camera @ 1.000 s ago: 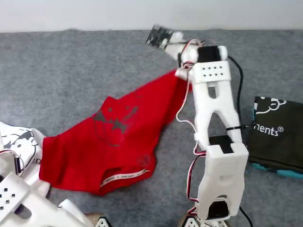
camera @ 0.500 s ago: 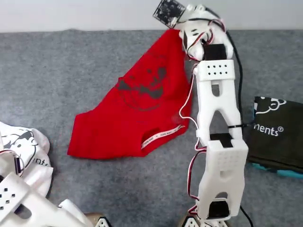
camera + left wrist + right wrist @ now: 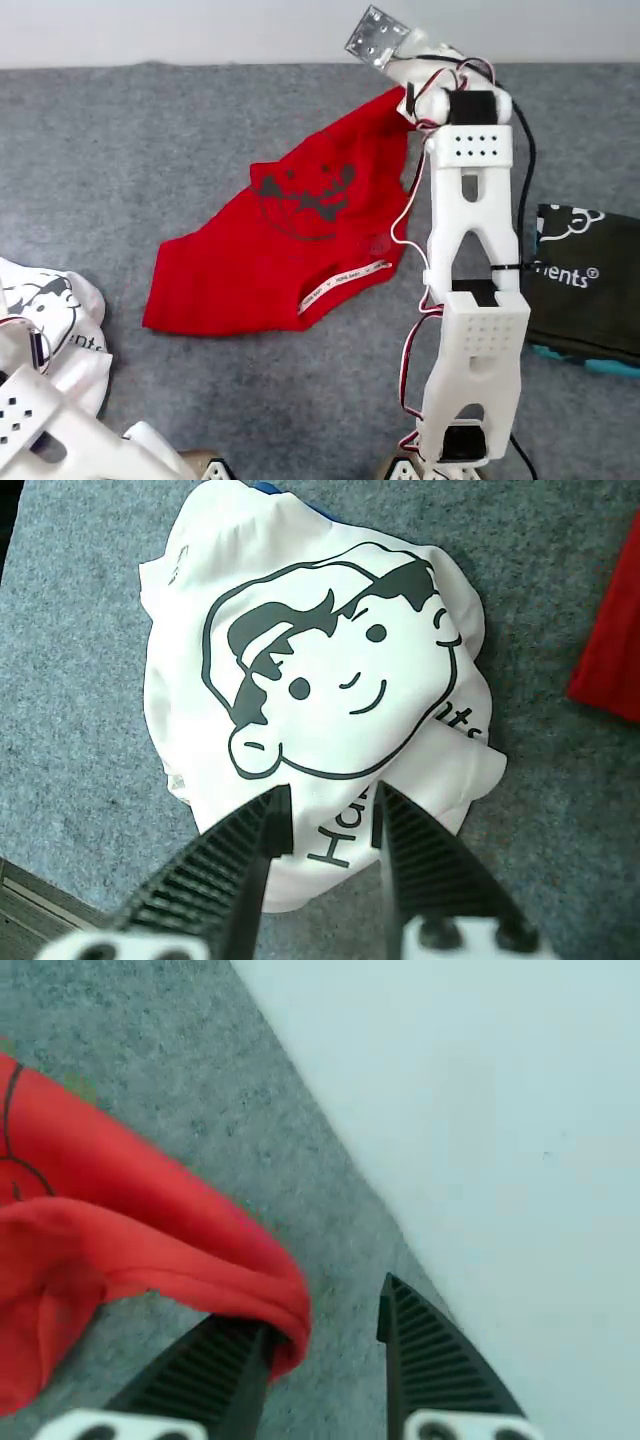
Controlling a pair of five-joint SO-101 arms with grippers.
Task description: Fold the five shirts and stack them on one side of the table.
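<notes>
One grey table [image 3: 120, 150] spans the high view. The red shirt [image 3: 290, 250] sprawls across its centre, one corner raised to the right gripper [image 3: 328, 1312] at upper centre, fingers apart, cloth draped against one. A folded black shirt [image 3: 590, 285] sits at the right edge. At lower left, the left gripper [image 3: 330, 790] hangs with fingers parted over the white shirt [image 3: 330, 680].

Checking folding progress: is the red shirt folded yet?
No. The red shirt lies rumpled and uneven, one corner raised at the right gripper.
</notes>
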